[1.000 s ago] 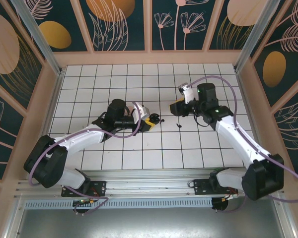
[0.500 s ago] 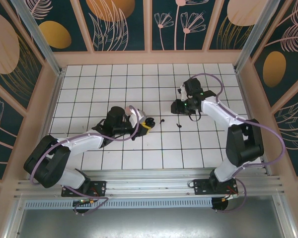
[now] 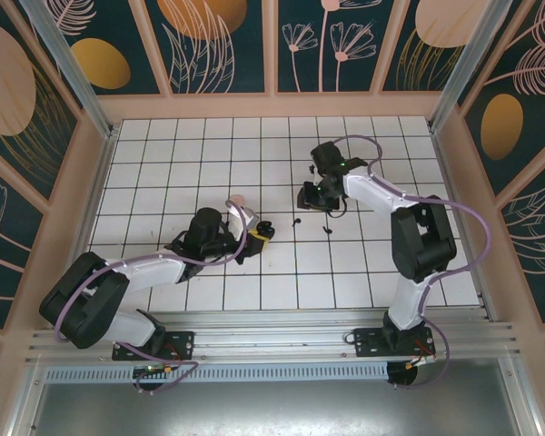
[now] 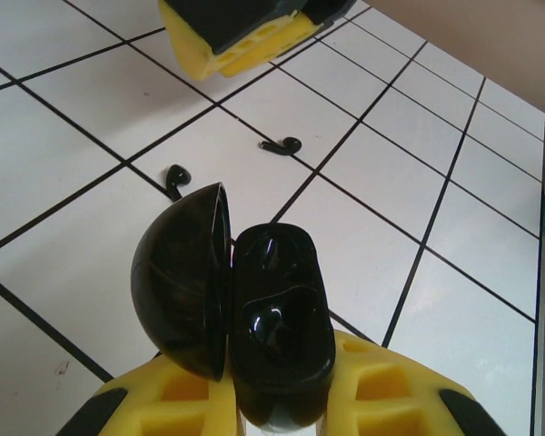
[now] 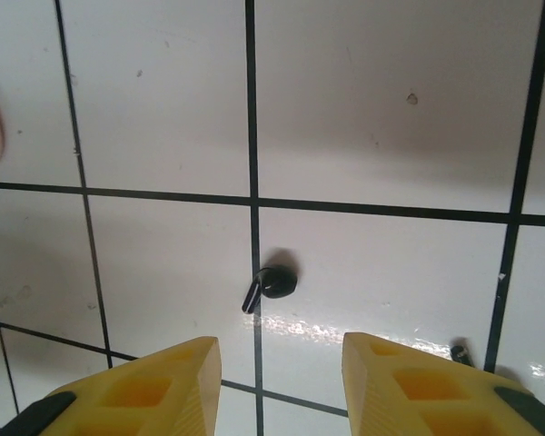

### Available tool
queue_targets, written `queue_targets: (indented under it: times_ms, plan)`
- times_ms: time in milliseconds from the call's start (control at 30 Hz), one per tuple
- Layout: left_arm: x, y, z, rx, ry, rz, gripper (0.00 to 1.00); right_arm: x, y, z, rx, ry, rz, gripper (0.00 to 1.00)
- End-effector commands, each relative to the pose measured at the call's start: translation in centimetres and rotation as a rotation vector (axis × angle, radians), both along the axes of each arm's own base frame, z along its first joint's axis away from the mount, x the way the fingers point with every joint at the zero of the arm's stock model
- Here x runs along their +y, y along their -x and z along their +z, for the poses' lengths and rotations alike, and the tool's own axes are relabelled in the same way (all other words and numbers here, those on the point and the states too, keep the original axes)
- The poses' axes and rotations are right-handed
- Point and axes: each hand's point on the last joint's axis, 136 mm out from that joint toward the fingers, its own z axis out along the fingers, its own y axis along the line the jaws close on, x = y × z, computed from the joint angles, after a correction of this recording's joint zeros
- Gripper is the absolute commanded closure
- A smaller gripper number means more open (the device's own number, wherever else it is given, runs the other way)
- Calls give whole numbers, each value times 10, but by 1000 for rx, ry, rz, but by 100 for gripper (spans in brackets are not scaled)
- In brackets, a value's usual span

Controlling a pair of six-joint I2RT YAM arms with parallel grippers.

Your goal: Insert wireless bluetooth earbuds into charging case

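Left gripper [image 3: 254, 236] grasps the charging case [image 4: 277, 318] open for loading; right gripper [image 5: 280, 368], released, hovers over an earbud [image 5: 272, 283] beyond the case.

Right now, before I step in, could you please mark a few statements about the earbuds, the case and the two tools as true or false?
1. The left tool grips the black charging case with its lid open. True.
2. One bud already sits in the case. False: both sockets look empty, and the two black earbuds lie on the tiled table.
3. The right tool is shut on a bud. False: it is open, above one lying loose on the table.
4. Both earbuds have short stems. True.
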Motion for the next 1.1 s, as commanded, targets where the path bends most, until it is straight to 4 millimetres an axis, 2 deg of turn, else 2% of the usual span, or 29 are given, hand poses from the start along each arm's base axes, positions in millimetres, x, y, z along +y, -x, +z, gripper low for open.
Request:
queue_targets:
  times_ms: [0,333,567,933,1033,1067]
  plan:
    - [3,-5,11,-19,44,39,90,4,3,-8,35,61,-8,60]
    - [18,-11,12,-9,72,95,90,22,3,-33,83,100,30,63]
    - [27,-14,17,-22,76,121,90,20,1,-49,105,151,40,65]
    - [32,-14,23,-44,72,139,89,30,-3,-60,121,121,51,67]
    - [32,-14,25,-46,75,141,89,36,-8,-57,108,92,56,67]
    - [32,-14,24,-44,74,140,89,45,-6,-55,97,86,73,67]
